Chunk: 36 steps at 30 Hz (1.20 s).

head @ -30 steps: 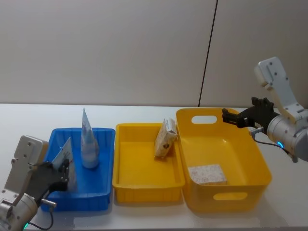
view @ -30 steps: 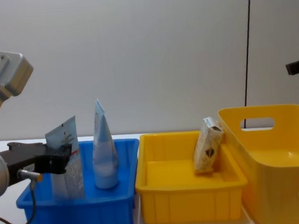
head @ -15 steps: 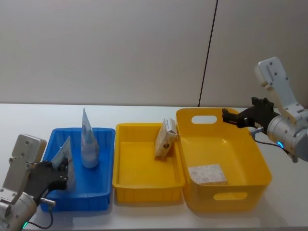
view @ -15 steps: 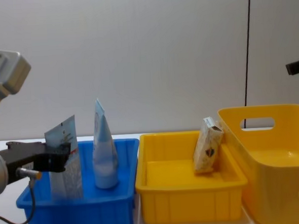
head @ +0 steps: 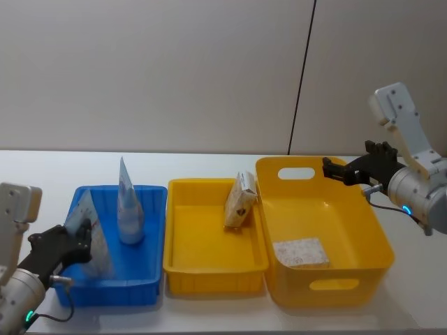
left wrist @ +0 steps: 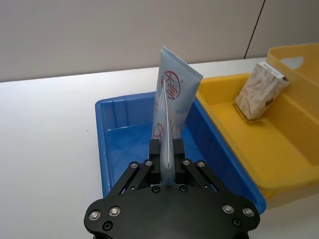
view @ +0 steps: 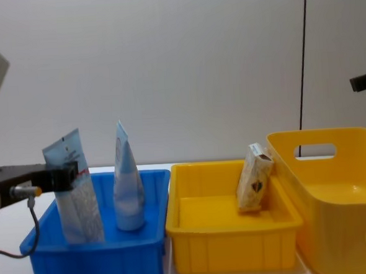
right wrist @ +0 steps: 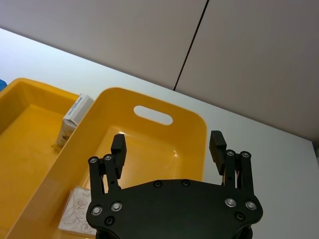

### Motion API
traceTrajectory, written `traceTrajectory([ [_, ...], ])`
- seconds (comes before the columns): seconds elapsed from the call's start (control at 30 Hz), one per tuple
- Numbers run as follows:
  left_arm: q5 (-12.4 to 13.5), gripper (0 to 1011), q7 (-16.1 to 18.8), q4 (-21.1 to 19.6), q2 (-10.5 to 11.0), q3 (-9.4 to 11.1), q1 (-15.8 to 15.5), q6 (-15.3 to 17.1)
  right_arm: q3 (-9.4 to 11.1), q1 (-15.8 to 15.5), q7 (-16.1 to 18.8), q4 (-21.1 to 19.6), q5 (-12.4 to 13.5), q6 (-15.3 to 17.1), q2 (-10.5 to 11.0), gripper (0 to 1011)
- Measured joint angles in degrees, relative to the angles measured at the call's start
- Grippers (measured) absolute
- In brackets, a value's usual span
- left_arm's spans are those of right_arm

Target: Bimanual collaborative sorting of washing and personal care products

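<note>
One pale-blue squeeze tube tilts at the left side of the blue bin. The left gripper is closed tight on its upper part, below the crimped end. Its foot may touch the bin floor, but the wall hides it. A second tube stands upright beside it. A beige pack leans on the shallow yellow tray's right wall, and another pack lies flat in the deep yellow basket. The right gripper hangs spread wide and empty above the basket's far right rim.
</note>
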Motion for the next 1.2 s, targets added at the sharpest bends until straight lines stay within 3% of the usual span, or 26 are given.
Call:
traceTrajectory([
  [0.7, -12.4, 132, 1.8, -4.4, -5.7, -8.6, 0.6, 7.0, 0.0, 0.0, 0.0, 0.0, 0.0, 0.0, 0.0, 1002],
  [1.2, -23.9, 132, 4.6, -9.5, -11.0, -14.6, 0.1, 13.8, 0.0, 0.0, 0.0, 0.0, 0.0, 0.0, 0.0, 1002],
])
